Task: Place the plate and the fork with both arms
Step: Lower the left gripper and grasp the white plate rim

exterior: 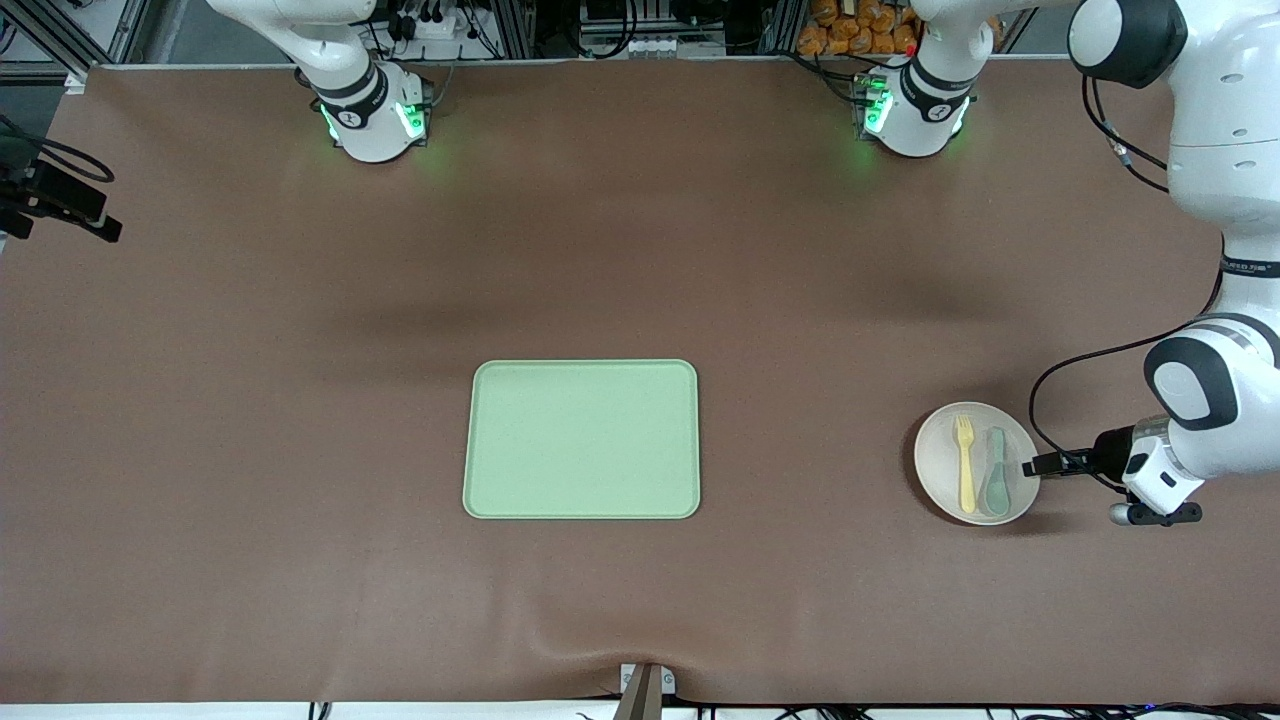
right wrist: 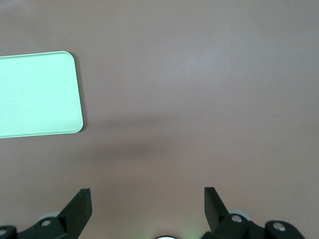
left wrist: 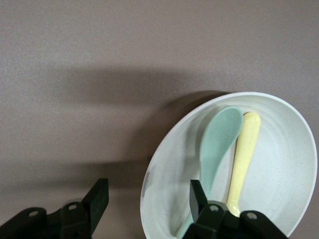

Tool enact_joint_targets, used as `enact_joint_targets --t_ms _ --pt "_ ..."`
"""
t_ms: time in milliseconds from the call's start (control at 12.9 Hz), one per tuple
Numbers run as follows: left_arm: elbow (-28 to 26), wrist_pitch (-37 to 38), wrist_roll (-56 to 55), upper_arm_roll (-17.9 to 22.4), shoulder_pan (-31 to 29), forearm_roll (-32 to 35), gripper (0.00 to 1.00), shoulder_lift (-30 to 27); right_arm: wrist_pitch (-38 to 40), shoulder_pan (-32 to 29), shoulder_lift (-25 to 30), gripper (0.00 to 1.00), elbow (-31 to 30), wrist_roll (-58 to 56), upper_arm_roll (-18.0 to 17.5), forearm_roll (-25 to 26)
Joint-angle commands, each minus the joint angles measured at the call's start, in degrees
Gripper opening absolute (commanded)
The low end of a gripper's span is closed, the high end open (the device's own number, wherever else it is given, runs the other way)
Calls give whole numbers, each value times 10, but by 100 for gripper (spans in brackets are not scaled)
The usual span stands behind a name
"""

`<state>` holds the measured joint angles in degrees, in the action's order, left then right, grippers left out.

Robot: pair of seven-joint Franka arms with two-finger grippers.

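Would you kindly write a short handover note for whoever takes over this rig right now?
Left tool: open, low at the plate's rim, one finger over the plate, one outside; nothing gripped.
Right tool: open, up over bare table beside the green tray; that arm waits.
Plate sits toward the left arm's end, carrying the fork and a spoon side by side.
Done: nothing placed; the tray is bare.
Left: grip the plate, move it, place the fork.

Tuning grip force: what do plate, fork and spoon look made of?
Plate: likely matte plastic or melamine, off-white, faint speckles, soft sheen. Fork: pale-yellow plastic by its look, smooth, opaque. Spoon: grey-green, same moulded plastic look. None shows metallic glint.
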<state>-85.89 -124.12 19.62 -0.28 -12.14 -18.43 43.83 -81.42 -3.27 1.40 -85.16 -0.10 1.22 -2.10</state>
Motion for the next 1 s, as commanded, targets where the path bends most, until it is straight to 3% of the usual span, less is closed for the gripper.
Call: enact_joint_targets --t_ms 0,309,618,927 --pt "11 -2 27 0 1 -15 68 13 6 -2 -3 100 9 11 -2 -1" --pt "12 -9 44 0 0 -24 62 24 6 -2 -3 100 9 11 -2 -1" --pt "11 -9 47 0 0 -27 37 24 6 -2 -3 100 9 11 -2 -1" --pt "11 -9 48 0 0 -27 20 24 6 -2 -3 100 9 11 -2 -1"
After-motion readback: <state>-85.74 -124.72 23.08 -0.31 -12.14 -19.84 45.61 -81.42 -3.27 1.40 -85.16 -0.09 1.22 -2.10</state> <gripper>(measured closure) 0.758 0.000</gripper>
